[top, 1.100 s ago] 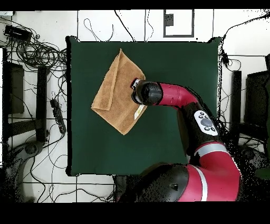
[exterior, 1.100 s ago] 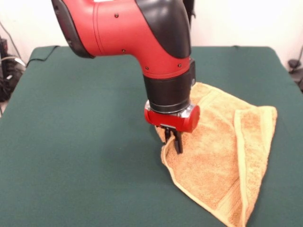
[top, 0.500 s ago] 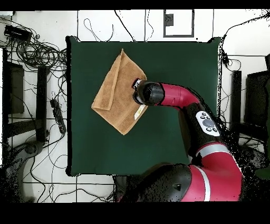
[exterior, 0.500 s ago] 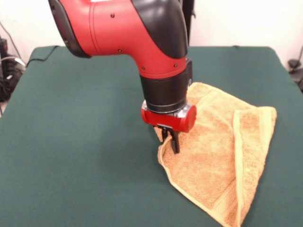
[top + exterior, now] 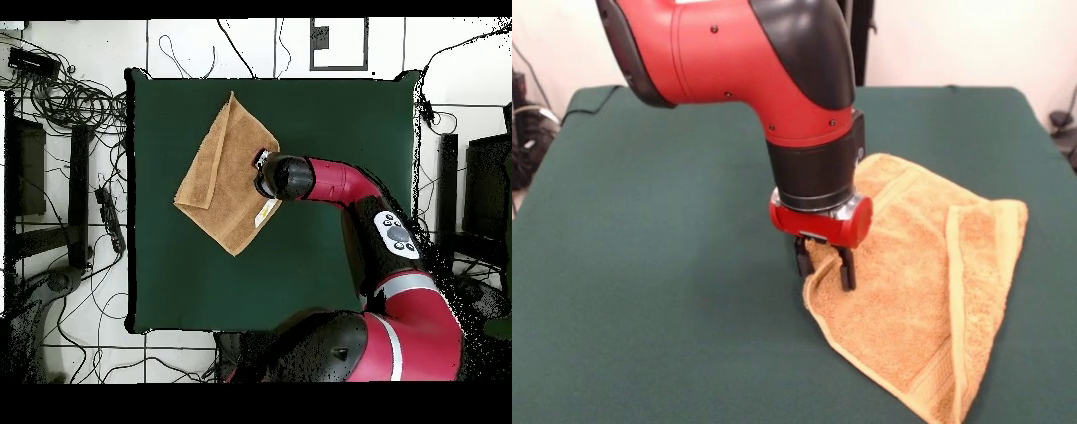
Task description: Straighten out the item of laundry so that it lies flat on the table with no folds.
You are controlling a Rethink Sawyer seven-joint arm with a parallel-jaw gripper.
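While the towel (image 5: 927, 291) is seen in both views, only the front one shows the gripper (image 5: 824, 268): its two fingers are spread apart, straddling a raised fold at the towel's edge, tips down at the cloth. From overhead the gripper is hidden under the arm's wrist (image 5: 285, 178), but the towel's spot is clearer there, lying skewed on the table (image 5: 330, 130) toward one side, one flap folded over. Compared with a second ago, the fingers were pressed together and are now parted; the arm has shifted slightly.
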